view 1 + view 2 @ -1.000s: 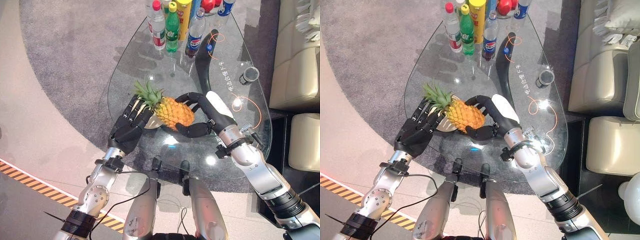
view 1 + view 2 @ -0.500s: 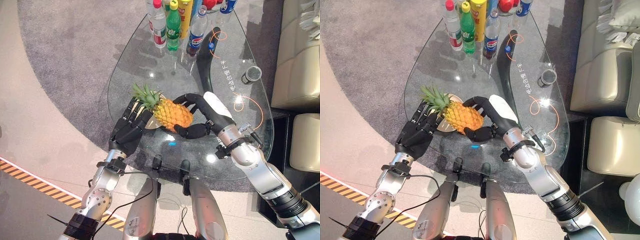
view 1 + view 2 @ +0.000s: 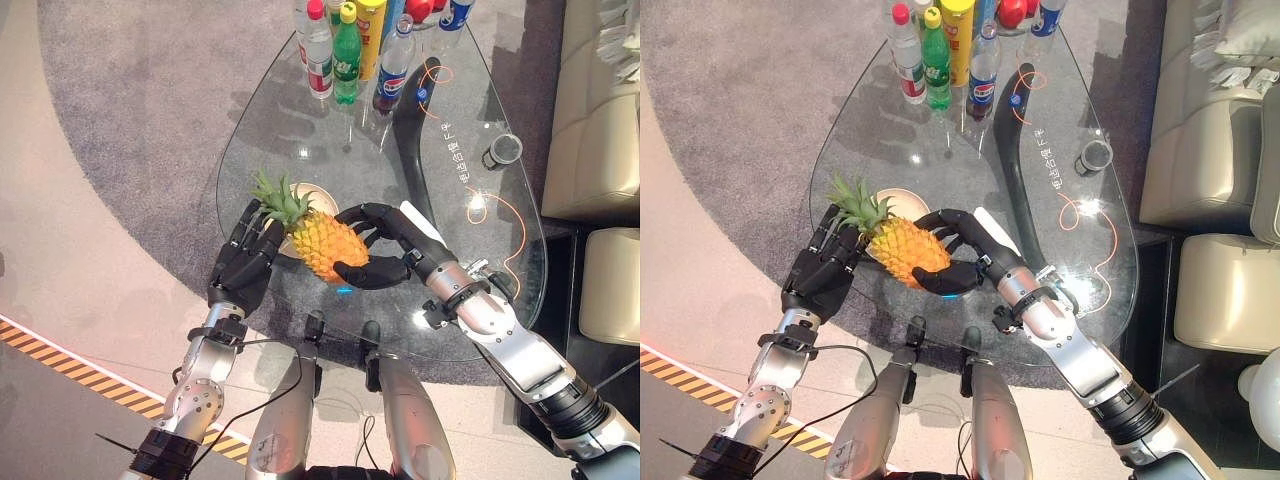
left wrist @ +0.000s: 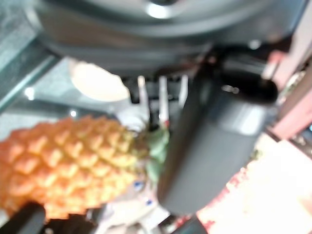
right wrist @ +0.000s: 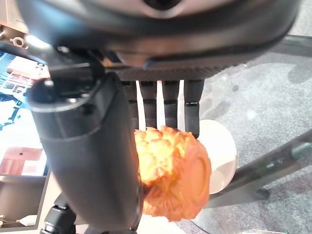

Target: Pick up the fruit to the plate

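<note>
Cradling the pineapple (image 3: 325, 243) between thumb and curled fingers, the right hand (image 3: 385, 250) holds the fruit's orange body lifted off the glass table (image 3: 470, 270), with the thumb under the near side and the fingers wrapped over the far side. That wrap seems chosen because the body is broad and bumpy and would slip from a light pinch. The left hand (image 3: 245, 262) stands at the leafy end with its fingers nearly straight, the fingertips against the crown and the base of the fruit; it looks like a steadying prop more than a grip, keeping the long fruit from swinging as it is carried.

The plate (image 3: 305, 194) lies on the glass just beyond the left fingertips, partly hidden by the leaves, so the pineapple hangs near it but not yet on it; lowering and setting down is judged to be the step left.

One pineapple and one plate are in play. At the far end of the table stands a cluster of bottles (image 3: 345, 45), at least six, too crowded to count surely. One small dark cup (image 3: 501, 150) sits apart, well beyond the right hand's fingers.
</note>
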### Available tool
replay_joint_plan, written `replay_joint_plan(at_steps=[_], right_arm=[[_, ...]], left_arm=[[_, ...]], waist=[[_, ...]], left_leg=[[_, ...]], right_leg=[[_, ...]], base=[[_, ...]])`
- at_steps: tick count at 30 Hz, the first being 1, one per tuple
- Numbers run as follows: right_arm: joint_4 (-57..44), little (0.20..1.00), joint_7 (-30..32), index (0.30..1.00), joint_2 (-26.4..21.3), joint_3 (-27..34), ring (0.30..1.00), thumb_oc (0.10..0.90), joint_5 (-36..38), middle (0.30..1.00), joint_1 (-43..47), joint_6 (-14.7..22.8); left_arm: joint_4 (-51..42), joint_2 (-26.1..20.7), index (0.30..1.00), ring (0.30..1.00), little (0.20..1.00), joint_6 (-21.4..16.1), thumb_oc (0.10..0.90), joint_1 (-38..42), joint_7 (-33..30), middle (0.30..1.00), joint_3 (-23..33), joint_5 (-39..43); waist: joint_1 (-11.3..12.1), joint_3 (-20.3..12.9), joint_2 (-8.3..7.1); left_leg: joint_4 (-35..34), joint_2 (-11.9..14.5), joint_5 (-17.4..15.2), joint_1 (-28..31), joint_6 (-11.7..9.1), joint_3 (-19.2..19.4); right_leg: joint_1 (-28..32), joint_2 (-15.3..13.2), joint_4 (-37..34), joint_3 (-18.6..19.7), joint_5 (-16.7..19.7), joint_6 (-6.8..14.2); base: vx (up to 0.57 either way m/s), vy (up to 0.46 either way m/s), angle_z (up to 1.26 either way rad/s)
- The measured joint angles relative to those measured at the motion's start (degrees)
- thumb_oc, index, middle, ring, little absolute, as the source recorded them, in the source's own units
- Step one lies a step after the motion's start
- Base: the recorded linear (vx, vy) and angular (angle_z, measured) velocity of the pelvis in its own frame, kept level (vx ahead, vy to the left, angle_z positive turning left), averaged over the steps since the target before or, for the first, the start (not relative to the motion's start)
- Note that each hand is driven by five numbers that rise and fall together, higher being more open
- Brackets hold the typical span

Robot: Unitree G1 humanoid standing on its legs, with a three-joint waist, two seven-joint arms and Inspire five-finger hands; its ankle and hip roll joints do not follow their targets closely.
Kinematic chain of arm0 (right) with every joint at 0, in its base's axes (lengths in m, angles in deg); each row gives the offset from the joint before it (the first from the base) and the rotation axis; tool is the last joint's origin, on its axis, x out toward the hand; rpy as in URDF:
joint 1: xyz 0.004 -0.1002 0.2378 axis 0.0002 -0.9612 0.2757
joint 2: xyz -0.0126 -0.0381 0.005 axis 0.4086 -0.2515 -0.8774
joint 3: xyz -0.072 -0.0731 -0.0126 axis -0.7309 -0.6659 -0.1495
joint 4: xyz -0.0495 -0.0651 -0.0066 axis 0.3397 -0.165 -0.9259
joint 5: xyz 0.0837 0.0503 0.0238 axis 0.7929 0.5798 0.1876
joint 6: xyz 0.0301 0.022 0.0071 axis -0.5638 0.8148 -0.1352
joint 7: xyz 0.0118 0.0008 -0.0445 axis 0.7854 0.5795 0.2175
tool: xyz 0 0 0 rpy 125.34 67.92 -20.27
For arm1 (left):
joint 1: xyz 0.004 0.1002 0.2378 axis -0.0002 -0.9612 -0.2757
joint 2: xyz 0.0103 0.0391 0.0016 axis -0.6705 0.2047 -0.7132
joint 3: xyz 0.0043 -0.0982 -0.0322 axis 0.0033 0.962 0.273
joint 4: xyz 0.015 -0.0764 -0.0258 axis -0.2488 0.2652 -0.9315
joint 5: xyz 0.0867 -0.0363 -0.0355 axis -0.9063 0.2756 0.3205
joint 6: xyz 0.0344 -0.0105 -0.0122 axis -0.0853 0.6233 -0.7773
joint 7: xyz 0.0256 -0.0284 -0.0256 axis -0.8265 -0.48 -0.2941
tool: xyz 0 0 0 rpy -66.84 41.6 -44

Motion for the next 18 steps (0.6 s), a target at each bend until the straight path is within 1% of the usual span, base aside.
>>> replay_joint_plan(at_steps=[4,11,16,18], right_arm=[[0.00,0.200,0.04,0.300,0.05,0.21,0.300,0.100,0.02,0.300,0.01,0.63],[0.00,0.200,0.58,0.300,0.06,0.20,0.300,0.100,0.01,0.300,-0.26,0.62],[0.00,0.200,2.93,0.300,1.24,0.24,0.300,0.100,-0.05,0.300,-0.78,0.64],[0.00,0.200,5.12,0.300,2.29,0.36,0.300,0.100,-0.38,0.300,-1.67,0.98]], left_arm=[[0.29,1.07,0.900,0.900,0.900,-0.10,0.800,0.24,0.32,0.900,0.43,0.00],[1.83,1.23,0.900,0.900,0.900,-0.10,0.800,0.39,1.76,0.900,0.48,0.00],[1.86,1.71,0.900,0.900,0.900,-0.10,0.800,0.95,2.27,0.900,0.62,0.00],[2.12,2.24,0.900,0.900,0.900,-0.08,0.800,1.72,2.97,0.900,0.60,0.00]], waist=[[-0.16,0.00,0.00],[-0.33,0.00,0.00],[-0.33,0.00,0.01],[-0.31,0.01,0.01]], left_leg=[[-0.01,0.08,-0.01,0.37,0.00,0.54],[-0.02,0.22,-0.01,0.37,0.00,0.67],[-0.06,0.22,-0.02,0.37,0.01,0.77],[-0.06,0.21,-0.03,0.37,0.02,0.81]], right_leg=[[0.12,0.02,0.14,0.55,0.01,-0.01],[0.06,0.05,0.12,0.63,0.03,-0.06],[0.05,0.04,0.06,0.69,0.02,-0.05],[0.05,0.03,0.04,0.69,0.02,-0.04]], base=[[0.01,-0.008,-0.07],[0.00,-0.001,-0.01],[0.00,0.000,0.00],[0.00,0.000,0.00]])
